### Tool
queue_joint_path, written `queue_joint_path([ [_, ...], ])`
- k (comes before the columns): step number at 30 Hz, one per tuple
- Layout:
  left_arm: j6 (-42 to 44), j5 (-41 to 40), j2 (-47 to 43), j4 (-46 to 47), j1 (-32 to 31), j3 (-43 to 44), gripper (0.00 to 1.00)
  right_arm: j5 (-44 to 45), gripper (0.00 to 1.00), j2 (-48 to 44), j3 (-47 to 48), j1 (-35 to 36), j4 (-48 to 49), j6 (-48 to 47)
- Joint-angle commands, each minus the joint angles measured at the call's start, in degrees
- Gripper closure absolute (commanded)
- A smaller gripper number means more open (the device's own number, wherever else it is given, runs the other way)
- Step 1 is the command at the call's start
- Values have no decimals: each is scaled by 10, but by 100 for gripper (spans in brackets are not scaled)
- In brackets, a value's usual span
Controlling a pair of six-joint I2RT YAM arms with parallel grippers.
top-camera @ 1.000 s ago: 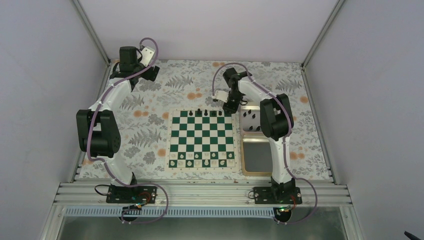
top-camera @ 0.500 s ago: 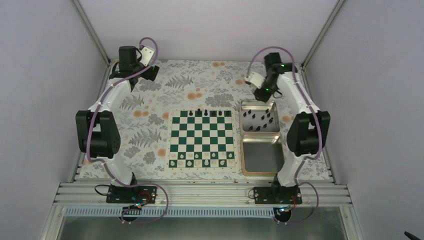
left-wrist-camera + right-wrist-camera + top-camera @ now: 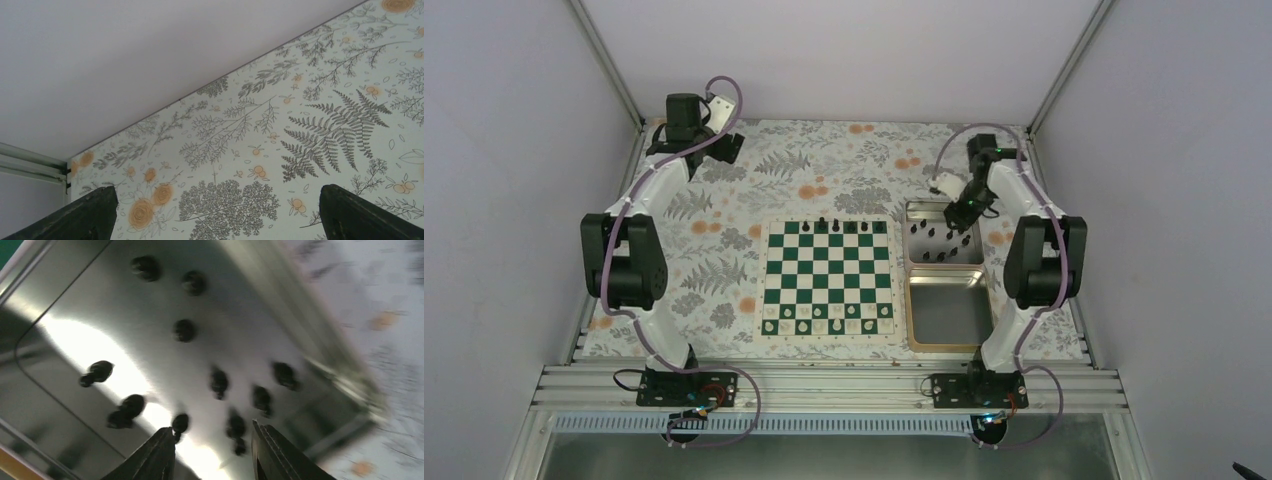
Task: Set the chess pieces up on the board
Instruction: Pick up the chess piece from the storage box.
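"Where did the chess pieces sit just then?"

"Most of the dark chess pieces [image 3: 184, 330] lay scattered over the shiny floor of the far tin [image 3: 100, 305], some upright and some tipped on their sides, though the blur in my right wrist view kept me from telling which kind each was. A few more stood in the far row of the board [image 3: 828, 278]. The white pieces [image 3: 828, 326] lined its two near rows."

"And the board itself?"

"It lay flat in the middle of the surface [image 3: 724, 250], on the fern-and-flower cloth. The far tin was just beside its right edge, with the near tin [image 3: 946, 313] touching that one on the side closer to my bases."

"What was your right gripper doing?"

"My right gripper [image 3: 212, 432] hung over the far tin, pointing down at the pieces. Its jaws stood partly apart and had hold of nothing; between them I saw only bare metal and a couple of pieces lying below. One dark piece showed just at the tip of one finger, but I could not tell whether it touched."

"And the left?"

"My left gripper [image 3: 218, 200] was well apart from all that, out at the far left corner of the surface beside the wall. Its jaws were spread as wide as they went, holding nothing, with only the patterned cloth beneath."
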Motion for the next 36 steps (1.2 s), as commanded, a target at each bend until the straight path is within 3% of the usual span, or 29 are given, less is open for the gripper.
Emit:
queue_joint_path([
  [1, -2, 1, 20, -14, 1, 23, 0, 19, 58, -13, -56, 53, -2, 16],
  [14, -3, 14, 23, -17, 1, 22, 0, 24, 56, -72, -164, 65, 32, -13],
  [36, 1, 18, 17, -10, -1, 10, 0, 34, 63, -26, -175, 55, 67, -36],
])
